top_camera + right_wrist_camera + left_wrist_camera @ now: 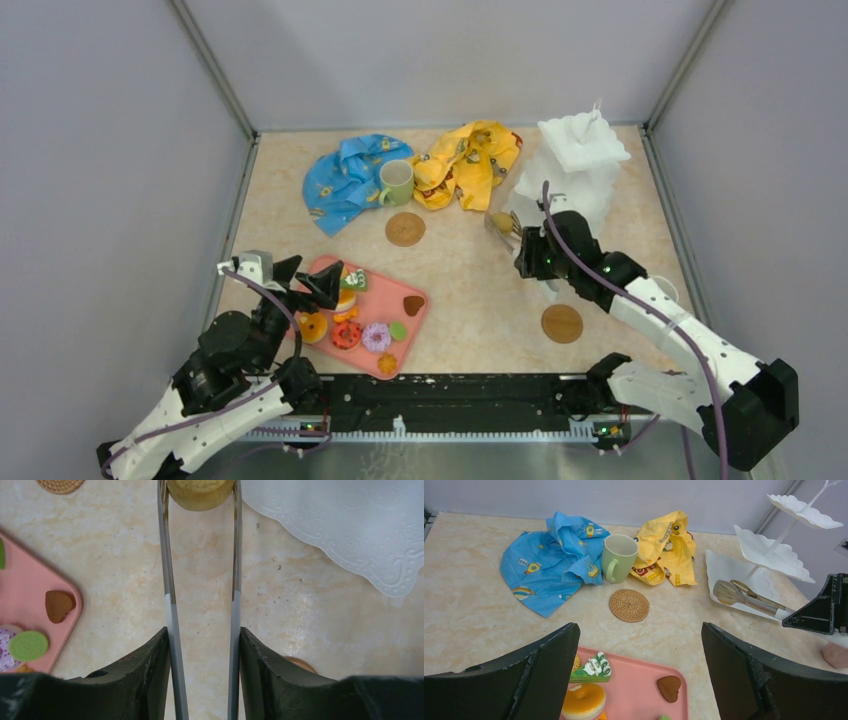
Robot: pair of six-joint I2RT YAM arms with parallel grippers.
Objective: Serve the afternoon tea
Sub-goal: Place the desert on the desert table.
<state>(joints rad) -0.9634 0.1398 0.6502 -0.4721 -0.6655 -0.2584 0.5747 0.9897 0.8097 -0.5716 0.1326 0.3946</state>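
Spread wide and holding nothing, the jaws of the left gripper (312,287) hang over the upper-left end of the pink tray (412,322) in the lower left of the overhead view. The right gripper (526,246) has its jaws part-closed on the two arms of the metal tongs (169,580), and the tong tips pinch a round tan pastry (200,492) at the top centre of the right wrist view. That pastry sits just left of the scalloped edge of the lowest tier of the white three-tier stand (582,160); whether it touches the table cannot be told. The stand is in the upper right of the overhead view. On the tray lie the other toy pastries: an orange donut (313,326), a red donut (346,334), a pink donut (376,337), a green round biscuit (398,330), a brown heart (413,305) and a green slice with white cream (593,669). The pale green mug (396,182) stands upright at upper centre, between the blue cloth (345,182) and the yellow cloth (472,160), touching both. One brown coaster (405,229) lies just below the mug, and a second coaster (561,323) lies bare below the right arm, at lower right of centre.
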